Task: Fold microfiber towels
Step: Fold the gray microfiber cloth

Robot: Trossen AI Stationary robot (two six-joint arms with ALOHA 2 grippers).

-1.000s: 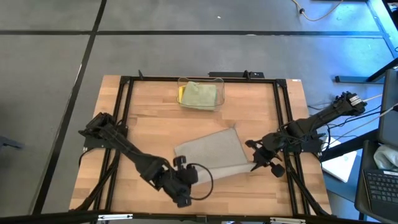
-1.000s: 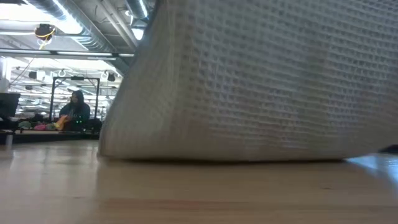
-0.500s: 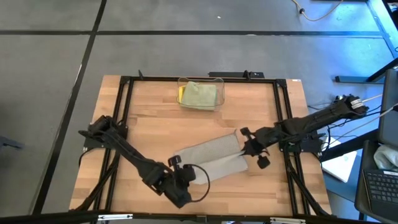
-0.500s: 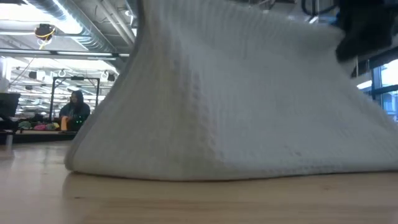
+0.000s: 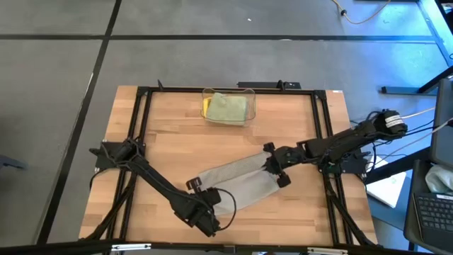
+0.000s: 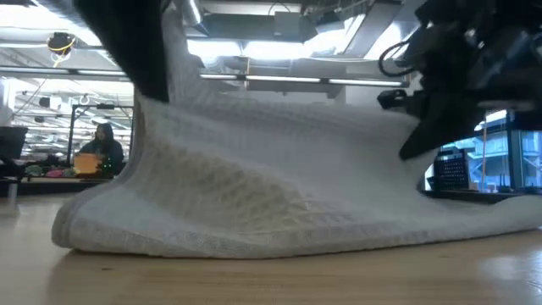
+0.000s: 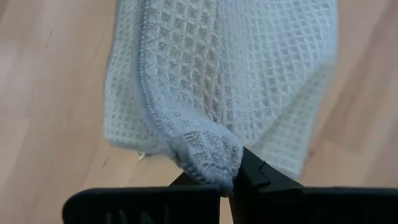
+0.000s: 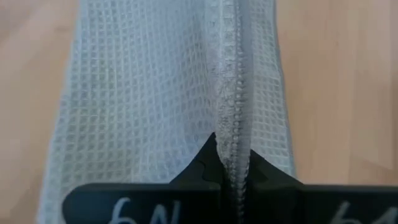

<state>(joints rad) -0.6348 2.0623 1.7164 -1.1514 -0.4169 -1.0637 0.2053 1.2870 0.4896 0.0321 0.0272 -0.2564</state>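
A grey waffle-weave microfiber towel [image 5: 237,181] lies stretched slantwise across the middle of the table, doubled into two long bands. In the low view the grey towel [image 6: 254,195] rests on the wood by its lower fold and rises at both ends. My left gripper [image 5: 207,207] is shut on its near-left end, my right gripper [image 5: 274,172] on its right end. A pale sage green towel [image 5: 228,108] lies over a yellow towel [image 5: 206,106] in the clear bin. A bright green towel is out of view. My left gripper [image 7: 233,180] pinches a bunched corner of the grey towel [image 7: 208,155] between its two fingers, coming steeply from above. The hemmed edge runs away from the fingers, and the cloth slopes down onto the table. My right gripper [image 8: 230,171] pinches the towel's stitched hem [image 8: 229,134] between its two fingers, slanting down from the table's right. The hem runs straight out along the fingers. The cloth falls away on both sides of the hem and reaches the table beyond.
A clear plastic bin [image 5: 246,93] stands at the far middle of the table. A black frame [image 5: 141,127] rims the wooden top. Bare wood lies to the left and at the far right. In the low view a person [image 6: 103,140] sits far off in the room.
Both grippers have come down with the towel and tipped more steeply. My right gripper has also gone toward the table's left and a little toward its far edge. The towel, a tall raised sheet before, has sunk and sagged into two long bands, its lower fold on the wood.
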